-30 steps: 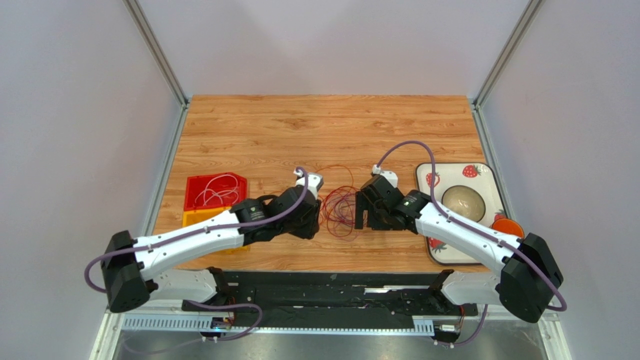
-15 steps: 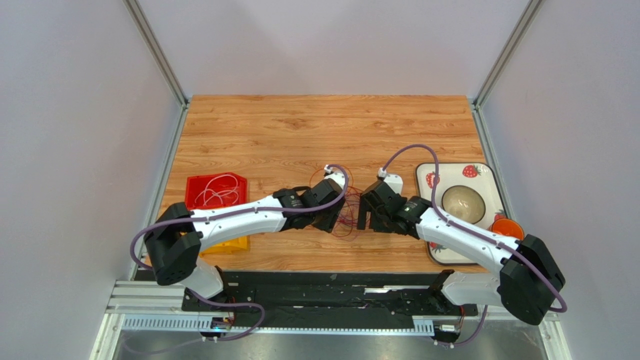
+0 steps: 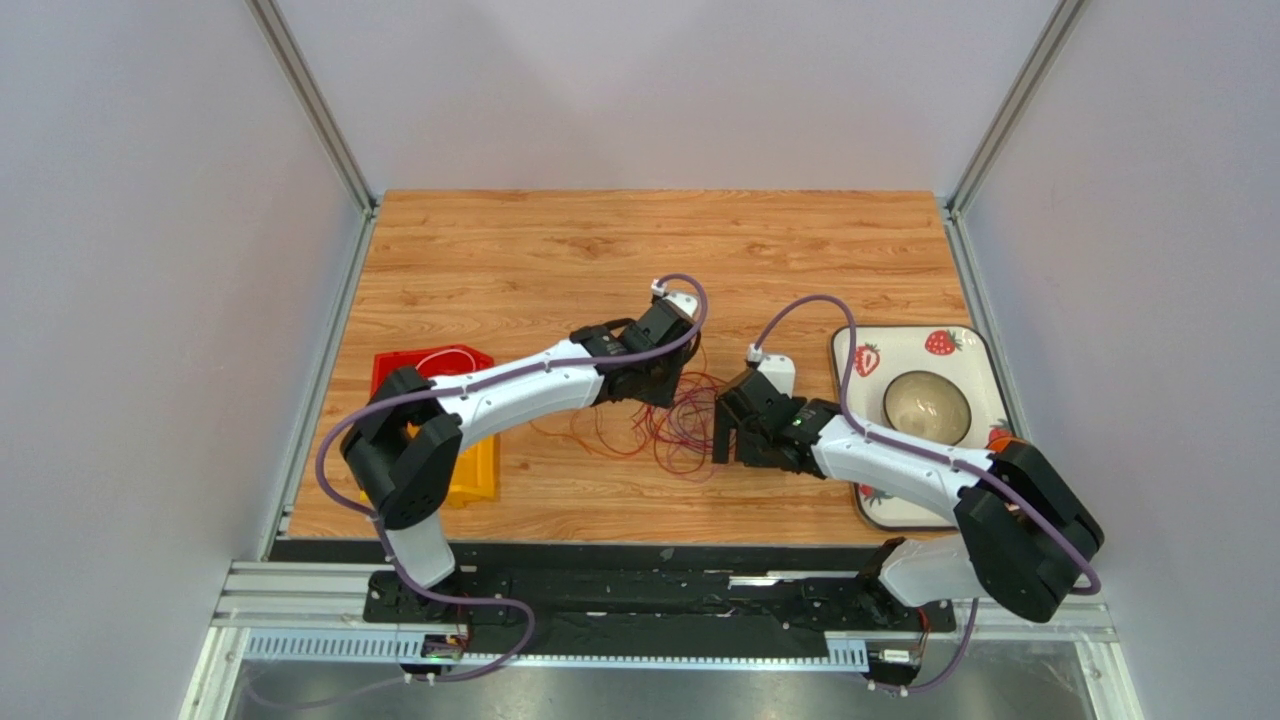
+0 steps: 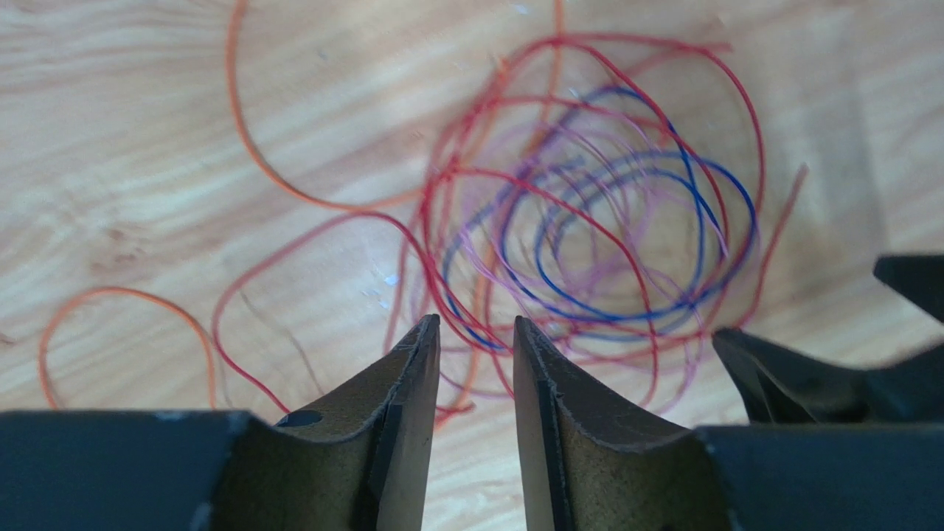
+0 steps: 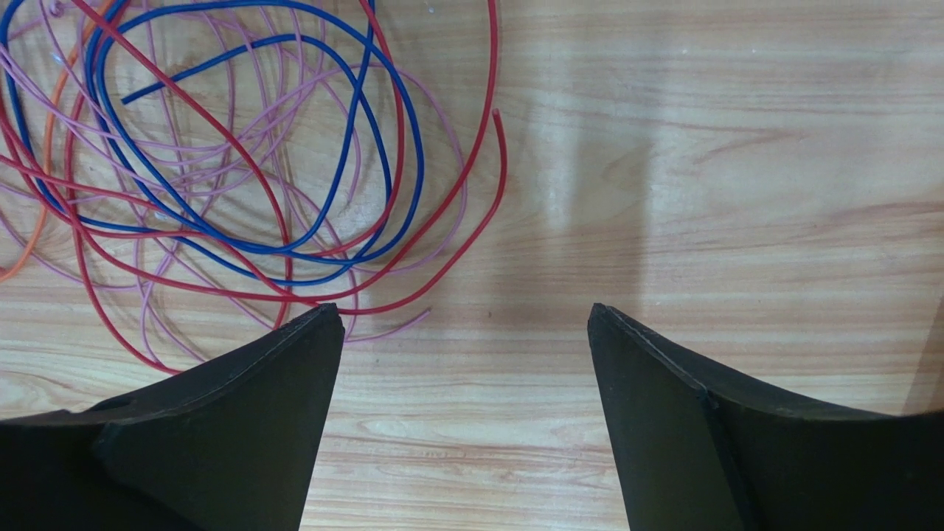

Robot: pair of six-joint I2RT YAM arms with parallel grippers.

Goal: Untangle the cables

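Since a second ago the left arm has swung down and toward the far side of the table, so the left gripper [image 3: 657,402] now nears the cables [image 3: 684,426] from their far left side. A few strands have been dragged out leftward. The right gripper [image 3: 724,440] has barely shifted.

From above, we see the cables as a loose red and purple tangle lying on the wooden table [image 3: 526,255], between the two grippers. The right gripper sits at the tangle's right edge. A red bin [image 3: 433,378] holding pale wires lies well left of the tangle. A strawberry tray [image 3: 962,353] carrying a bowl [image 3: 923,399] lies to its right.

Through the left wrist camera, we find the left gripper [image 4: 474,322] with its jaws only a narrow slit apart, pinching nothing. Red, blue, pink and orange loops [image 4: 587,210] show beyond the tips. We cannot tell whether the tips touch a strand.

Through the right wrist camera, we find the right gripper [image 5: 462,310] spread wide, with only bare wood between its jaws. One fingertip [image 5: 316,326] lies just at the tangle's edge [image 5: 222,166], beside a red strand.
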